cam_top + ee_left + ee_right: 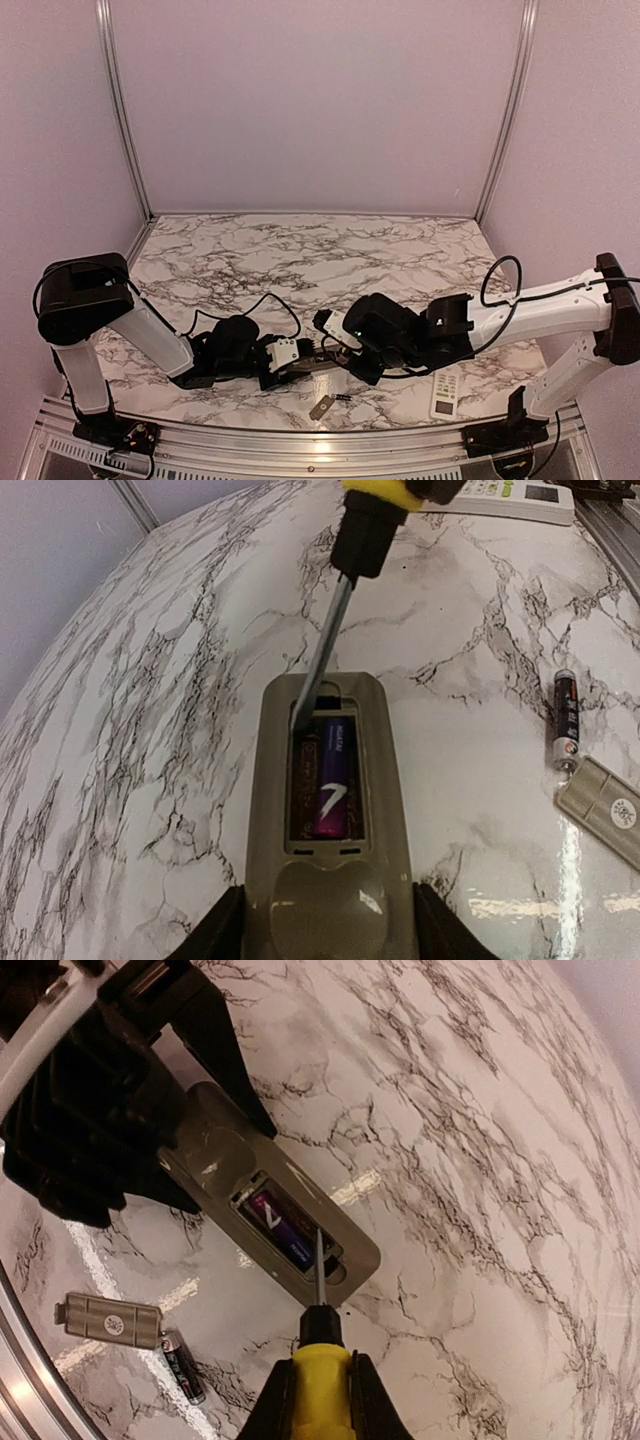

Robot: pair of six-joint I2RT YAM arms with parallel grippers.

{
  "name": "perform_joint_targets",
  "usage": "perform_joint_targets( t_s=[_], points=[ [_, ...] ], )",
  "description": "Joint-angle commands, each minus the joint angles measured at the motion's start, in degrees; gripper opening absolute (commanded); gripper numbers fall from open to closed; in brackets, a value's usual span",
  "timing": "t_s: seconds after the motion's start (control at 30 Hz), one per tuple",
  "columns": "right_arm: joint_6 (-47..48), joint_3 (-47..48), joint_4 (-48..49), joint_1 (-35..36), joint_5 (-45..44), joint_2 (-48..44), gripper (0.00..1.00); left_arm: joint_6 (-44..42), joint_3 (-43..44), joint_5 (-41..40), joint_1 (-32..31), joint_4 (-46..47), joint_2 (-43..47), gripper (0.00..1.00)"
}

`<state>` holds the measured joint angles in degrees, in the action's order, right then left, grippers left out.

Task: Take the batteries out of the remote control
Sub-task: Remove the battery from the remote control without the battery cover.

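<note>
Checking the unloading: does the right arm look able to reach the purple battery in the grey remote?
Likely yes: the cover plate is off and the right gripper's screwdriver tip sits at the battery's end.

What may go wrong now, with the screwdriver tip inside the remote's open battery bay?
1. The screwdriver tip sits at the end of the purple battery; it might slip and gouge the remote.
2. The left gripper grips the remote only at one end, so prying may tilt it.
3. A freed battery may roll away, like the dark battery lying loose beside the cover.
</note>
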<state>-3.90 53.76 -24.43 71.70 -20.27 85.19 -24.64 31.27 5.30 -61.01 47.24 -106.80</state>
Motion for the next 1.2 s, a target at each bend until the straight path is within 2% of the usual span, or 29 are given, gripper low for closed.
perform_joint_targets(
  t_s=[0.0, 0.33, 0.87, 1.17],
  points=[
    [3.6, 3.2, -3.8, 0.5, 5.9, -2.2, 0.0, 0.2, -0.1, 3.4, 0.2, -2.7, 0.8, 0.0],
    [8.6, 6.7, -8.2, 0.6, 8.8, 1.0, 0.0, 0.6, -0.1, 4.4, 0.2, -2.9, 1.3, 0.0],
    [9.1, 6.9, -8.7, 0.6, 7.1, 5.2, 0.0, 0.8, -0.2, 4.8, 0.3, -2.8, 1.4, 0.0],
    [9.3, 7.9, -9.2, 0.6, 7.5, 2.6, 0.0, 0.8, 0.0, 4.8, 0.4, -2.8, 1.2, 0.0]
  ],
)
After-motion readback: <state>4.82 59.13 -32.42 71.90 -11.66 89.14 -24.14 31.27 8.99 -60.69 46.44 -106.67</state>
